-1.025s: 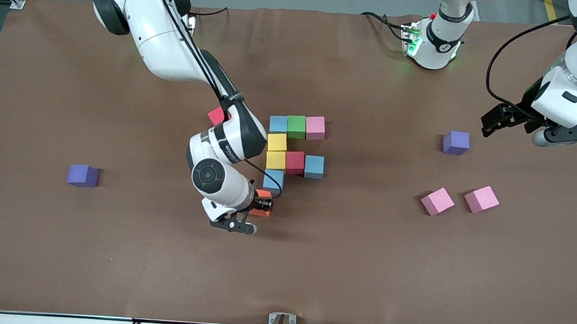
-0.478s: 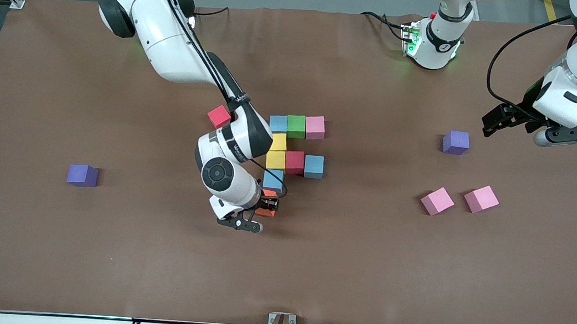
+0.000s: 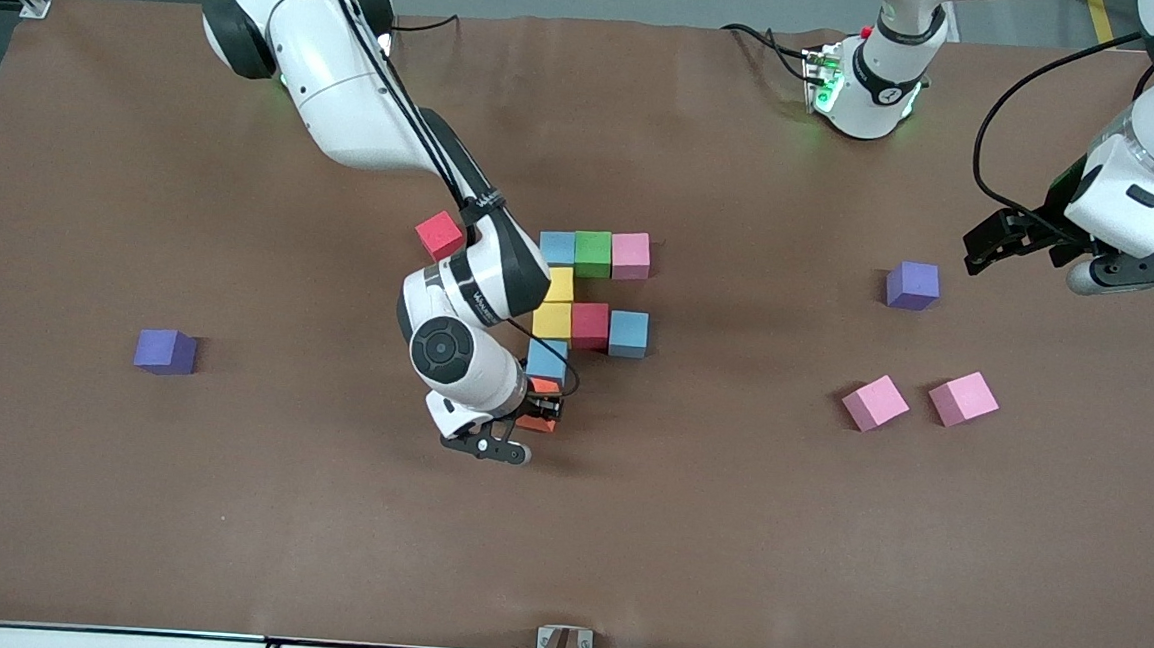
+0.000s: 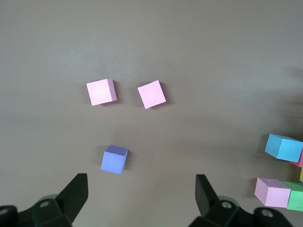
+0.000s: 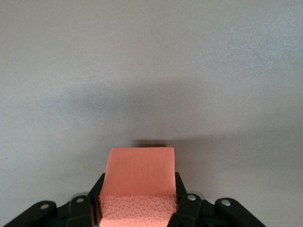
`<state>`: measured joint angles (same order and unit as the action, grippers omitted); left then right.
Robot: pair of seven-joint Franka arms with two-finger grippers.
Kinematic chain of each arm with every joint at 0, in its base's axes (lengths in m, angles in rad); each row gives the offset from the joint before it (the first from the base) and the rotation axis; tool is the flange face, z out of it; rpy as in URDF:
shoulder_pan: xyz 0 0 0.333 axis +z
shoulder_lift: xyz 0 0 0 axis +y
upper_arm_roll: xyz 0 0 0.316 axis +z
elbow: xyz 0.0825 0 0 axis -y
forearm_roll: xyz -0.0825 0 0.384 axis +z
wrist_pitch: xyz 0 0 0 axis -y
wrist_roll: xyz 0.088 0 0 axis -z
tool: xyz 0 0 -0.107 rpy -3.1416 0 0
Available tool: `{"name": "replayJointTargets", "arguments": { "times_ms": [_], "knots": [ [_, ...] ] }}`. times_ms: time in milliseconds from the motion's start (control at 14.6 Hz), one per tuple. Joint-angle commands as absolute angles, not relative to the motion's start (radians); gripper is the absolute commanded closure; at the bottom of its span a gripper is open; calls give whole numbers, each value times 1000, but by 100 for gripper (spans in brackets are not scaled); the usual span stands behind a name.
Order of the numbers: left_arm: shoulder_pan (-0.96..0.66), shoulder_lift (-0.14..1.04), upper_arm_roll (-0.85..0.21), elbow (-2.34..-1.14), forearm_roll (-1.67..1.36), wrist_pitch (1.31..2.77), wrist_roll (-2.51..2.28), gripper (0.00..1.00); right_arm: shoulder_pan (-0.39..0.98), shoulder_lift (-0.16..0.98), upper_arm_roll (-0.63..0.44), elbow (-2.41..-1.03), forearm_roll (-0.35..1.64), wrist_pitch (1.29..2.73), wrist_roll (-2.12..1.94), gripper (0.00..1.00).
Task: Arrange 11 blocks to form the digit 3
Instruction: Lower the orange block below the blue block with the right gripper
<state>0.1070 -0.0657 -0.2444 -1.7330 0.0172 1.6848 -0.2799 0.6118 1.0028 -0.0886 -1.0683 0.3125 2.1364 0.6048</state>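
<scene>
An orange block (image 3: 538, 414) is being pinched between the fingers of the right gripper (image 3: 536, 412), which is sitting low over the table (image 3: 225, 503), just on the front-camera side of the partly built digit 3 (image 3: 591, 295); in the right wrist view the orange block (image 5: 138, 187) is filling the gap between the two black fingers (image 5: 182, 201). The figure is lying near the middle of the table: a farthest row of a light blue block (image 3: 557, 248), a green block (image 3: 592, 253) and a pink block (image 3: 630, 255); a yellow block (image 3: 559, 285) joining it to a middle row of a yellow block (image 3: 551, 319), a red block (image 3: 589, 325) and a light blue block (image 3: 628, 333); then another light blue block (image 3: 546, 359) nearer the camera, right beside the held orange one. A second red block (image 3: 439, 234) is lying tilted just beside the figure, toward the right arm's end. Two loose pink blocks (image 3: 875, 402) (image 3: 963, 399) are resting close together toward the left arm's end, with a purple cube (image 3: 912, 285) farther from the camera than them. Another purple cube (image 3: 166, 351) is sitting alone toward the right arm's end. The left gripper (image 4: 142, 194) is waiting, hanging in the air with its fingers spread wide above the table near the purple cube by the loose pink blocks.
</scene>
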Motion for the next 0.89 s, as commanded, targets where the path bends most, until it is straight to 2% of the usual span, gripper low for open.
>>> {"name": "replayJointTargets", "arguments": {
  "times_ms": [0, 820],
  "knots": [
    [113, -64, -249, -1712, 21, 1669, -285, 0, 617, 1017, -92, -1046, 325, 2135, 620, 65],
    [112, -66, -242, -1715, 20, 1667, -284, 0, 629, 1020, -98, -1049, 316, 2125, 611, 62]
  ]
}}
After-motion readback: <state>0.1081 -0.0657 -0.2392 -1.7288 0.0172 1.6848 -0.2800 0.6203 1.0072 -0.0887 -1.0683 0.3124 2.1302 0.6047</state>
